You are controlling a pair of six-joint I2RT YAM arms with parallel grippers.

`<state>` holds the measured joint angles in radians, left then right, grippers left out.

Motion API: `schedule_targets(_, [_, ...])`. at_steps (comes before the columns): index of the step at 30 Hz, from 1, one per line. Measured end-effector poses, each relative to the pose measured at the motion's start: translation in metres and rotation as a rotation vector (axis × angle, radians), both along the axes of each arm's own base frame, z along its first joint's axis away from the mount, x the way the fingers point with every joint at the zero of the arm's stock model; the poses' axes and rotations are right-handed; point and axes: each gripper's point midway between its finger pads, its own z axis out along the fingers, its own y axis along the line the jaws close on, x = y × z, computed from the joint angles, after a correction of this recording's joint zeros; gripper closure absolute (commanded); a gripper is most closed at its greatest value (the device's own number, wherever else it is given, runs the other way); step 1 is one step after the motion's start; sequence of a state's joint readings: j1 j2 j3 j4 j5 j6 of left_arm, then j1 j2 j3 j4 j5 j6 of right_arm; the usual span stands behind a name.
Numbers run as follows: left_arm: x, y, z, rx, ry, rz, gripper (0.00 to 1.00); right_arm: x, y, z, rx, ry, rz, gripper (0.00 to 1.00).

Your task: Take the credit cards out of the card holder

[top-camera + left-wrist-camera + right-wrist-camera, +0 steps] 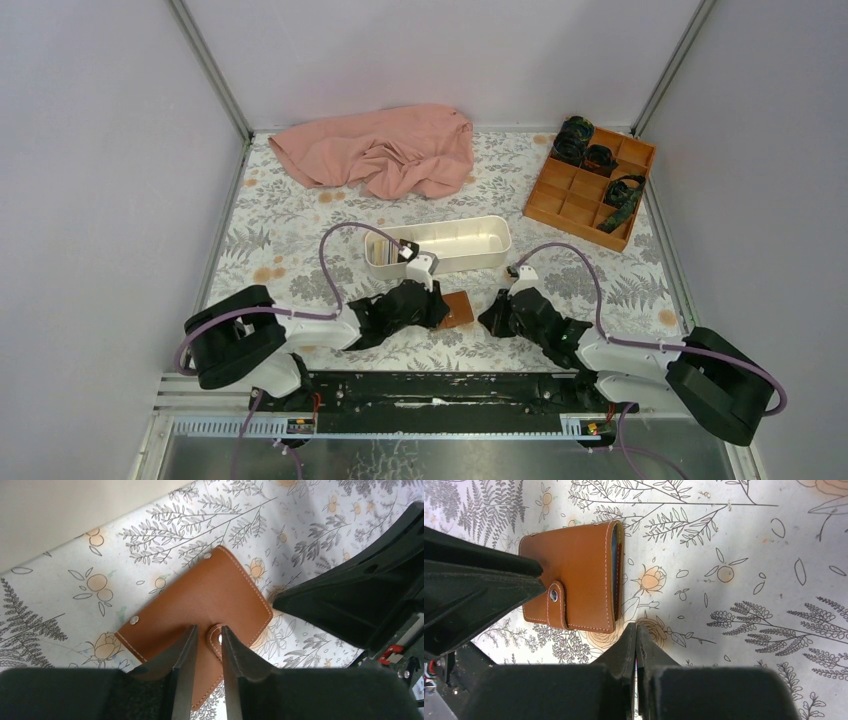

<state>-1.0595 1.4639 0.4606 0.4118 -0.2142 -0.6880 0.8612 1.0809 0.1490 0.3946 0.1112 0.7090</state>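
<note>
The brown leather card holder (460, 308) lies closed and flat on the floral cloth between my two grippers. In the left wrist view my left gripper (207, 630) stands over the holder (200, 600), jaws narrowly open, with the snap tab (216, 639) between the fingertips. My right gripper (636, 626) is shut and empty, just beside the holder (574, 577) at its open side, where dark card edges (615, 570) show in the slit. Several credit cards (383, 250) stand in the left end of the white tray.
The long white oval tray (470, 243) lies just behind the grippers. An orange compartmented box (590, 180) with dark items stands at the back right. A pink cloth (380, 150) is heaped at the back. Side walls close in on both sides.
</note>
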Motion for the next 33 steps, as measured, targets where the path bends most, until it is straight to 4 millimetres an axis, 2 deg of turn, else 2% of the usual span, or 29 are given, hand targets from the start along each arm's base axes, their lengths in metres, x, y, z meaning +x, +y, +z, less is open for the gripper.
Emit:
schedule_targets(7, [0.016, -0.005, 0.014, 0.012, -0.048, 0.004, 0.62, -0.008, 0.006, 0.0, 0.062, 0.008, 0.002, 1.0])
schedule_targets(13, [0.04, 0.012, 0.012, 0.034, -0.056, 0.069, 0.61, -0.03, 0.036, 0.0, 0.08, 0.018, 0.086, 1.0])
schedule_targets(18, [0.047, 0.019, 0.01, 0.058, -0.067, 0.089, 0.61, -0.031, 0.048, 0.0, 0.111, 0.029, 0.088, 1.0])
schedule_targets(24, [0.053, 0.029, -0.006, 0.101, -0.051, 0.113, 0.62, -0.031, 0.047, 0.0, 0.111, 0.031, 0.077, 1.0])
schedule_targets(28, [0.058, 0.029, -0.019, 0.113, -0.045, 0.124, 0.64, -0.029, 0.043, 0.0, 0.095, 0.023, 0.065, 1.0])
schedule_targets(33, [0.061, 0.024, -0.019, 0.097, -0.054, 0.123, 0.65, -0.021, 0.032, 0.002, 0.074, 0.013, 0.036, 1.0])
